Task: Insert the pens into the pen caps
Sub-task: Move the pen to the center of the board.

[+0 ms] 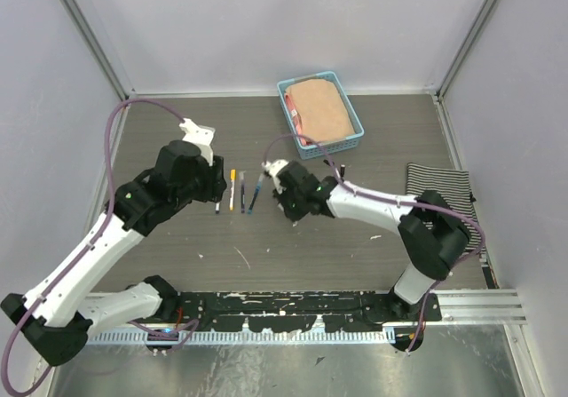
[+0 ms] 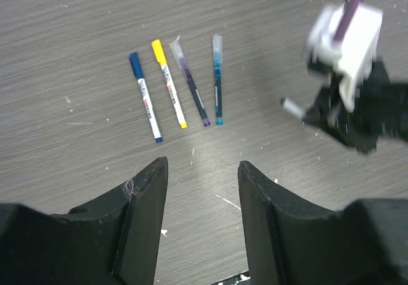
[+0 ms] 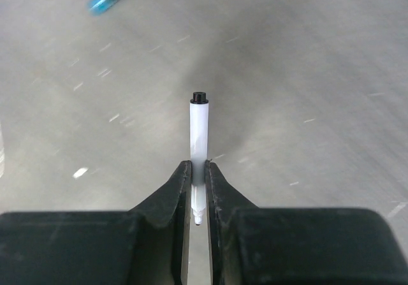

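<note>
Arms (image 1: 98, 246) both reach inward. My right claw (image 3: 198, 166) clamps one white pen (image 3: 199, 129); my left claw (image 2: 203, 164) hangs apart near four capped pens (image 2: 169, 84).

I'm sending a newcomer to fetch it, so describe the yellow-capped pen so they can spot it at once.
Find the blue basket at the far side; on its near side, to the left, four pens lie side by side. The yellow-capped pen is second from the left, between a blue-capped pen and a purple pen. Only it has yellow.
</note>
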Robot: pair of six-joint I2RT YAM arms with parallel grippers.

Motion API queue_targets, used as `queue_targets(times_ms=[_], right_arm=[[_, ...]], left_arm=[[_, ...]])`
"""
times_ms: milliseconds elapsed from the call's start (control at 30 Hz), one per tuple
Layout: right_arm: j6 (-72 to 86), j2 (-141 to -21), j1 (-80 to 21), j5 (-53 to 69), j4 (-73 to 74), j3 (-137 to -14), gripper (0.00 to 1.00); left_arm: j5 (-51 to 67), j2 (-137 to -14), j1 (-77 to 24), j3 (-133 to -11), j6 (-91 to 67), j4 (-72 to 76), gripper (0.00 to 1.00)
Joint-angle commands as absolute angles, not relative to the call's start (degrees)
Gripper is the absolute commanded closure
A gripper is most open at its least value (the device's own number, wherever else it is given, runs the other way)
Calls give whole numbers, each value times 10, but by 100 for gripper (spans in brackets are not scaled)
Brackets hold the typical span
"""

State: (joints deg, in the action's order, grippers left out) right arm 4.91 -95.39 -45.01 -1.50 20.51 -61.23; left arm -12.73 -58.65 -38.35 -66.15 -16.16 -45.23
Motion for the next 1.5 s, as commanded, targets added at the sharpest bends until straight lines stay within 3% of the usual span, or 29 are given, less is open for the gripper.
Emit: queue_targets(times_ms=[0,233,733,933,1100,1267,1467], right_arm=[[72,-899,-529,-33,198,-571,89],[58,-887,-614,-47,199,-534,89],[43,-940,-645,-48,208,-536,80],[47,-919,-644,-60,211,-537,62],[79,-817,-643,-96,192,-508,51],[159,-683,-564,-49,111,-415,46],[272,-526,-358,46,41,-306,38]], left_arm=[[-183,-544,-380,-646,-162,-428,45],[-205,-510,-381,-641,-160,-423,43],[-199,-517,-381,-626,-151,-414,40],[-185,-524,-380,-623,-133,-414,36],[-138,-538,-381,-628,-102,-409,29],[-75,-564,-380,-643,-87,-397,25],[-9,-620,-397,-670,-70,-396,21]])
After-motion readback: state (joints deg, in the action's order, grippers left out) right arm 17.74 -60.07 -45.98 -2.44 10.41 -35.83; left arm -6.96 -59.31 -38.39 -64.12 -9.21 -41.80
